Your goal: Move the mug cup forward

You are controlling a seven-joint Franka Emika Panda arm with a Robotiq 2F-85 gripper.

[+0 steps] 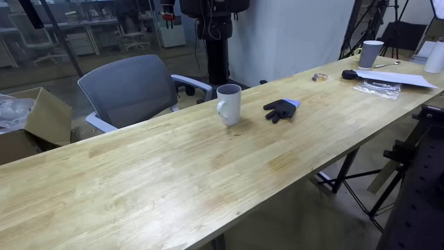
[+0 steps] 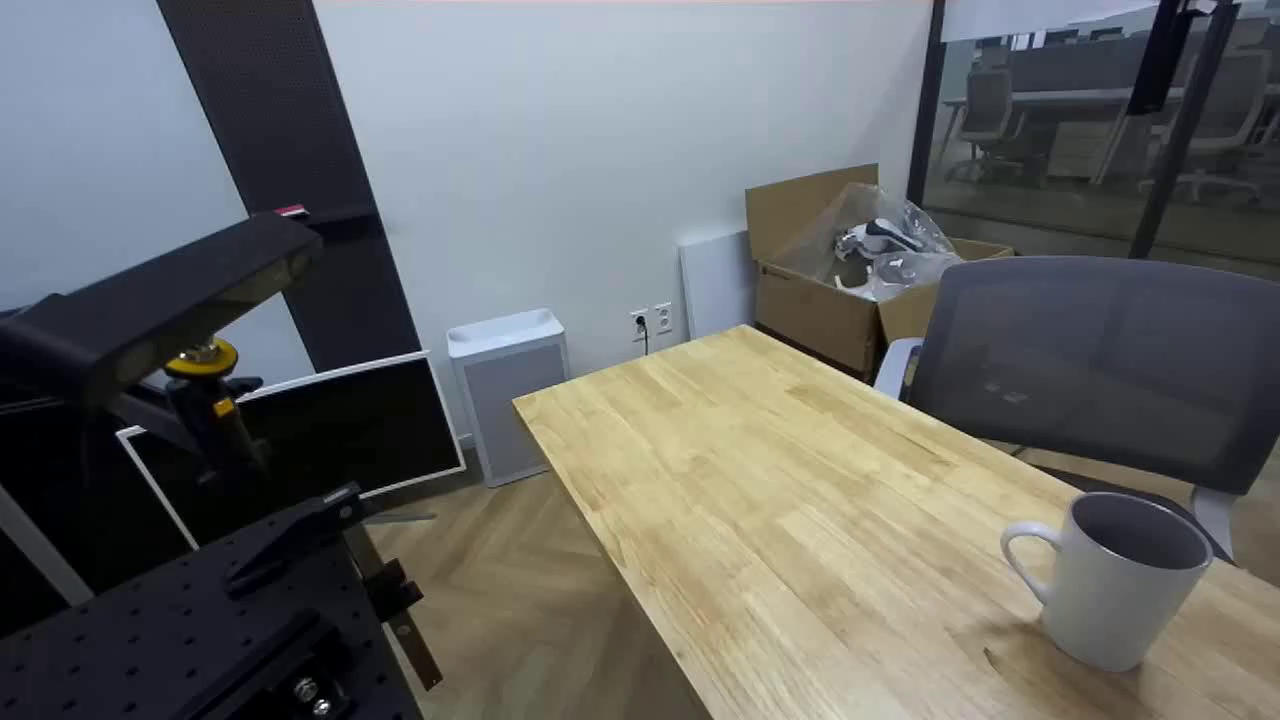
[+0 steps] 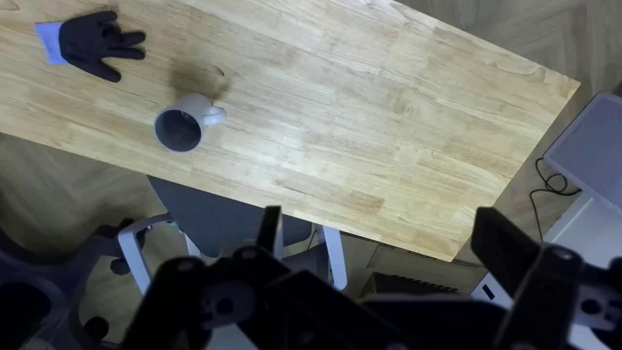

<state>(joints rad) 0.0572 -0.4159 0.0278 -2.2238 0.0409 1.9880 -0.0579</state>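
Close to the mug lies a black glove, while the tool is spread wide.

In the wrist view, the tool is found at the lower edge, partly cut off by it. Its two dark fingers are parted widely, and their tips are set at about the same level, pointed toward the upper edge. The linkages are splayed to either side, detail being lost in shadow. The arm's pose is high above the table, with the gripper pointed almost straight down.
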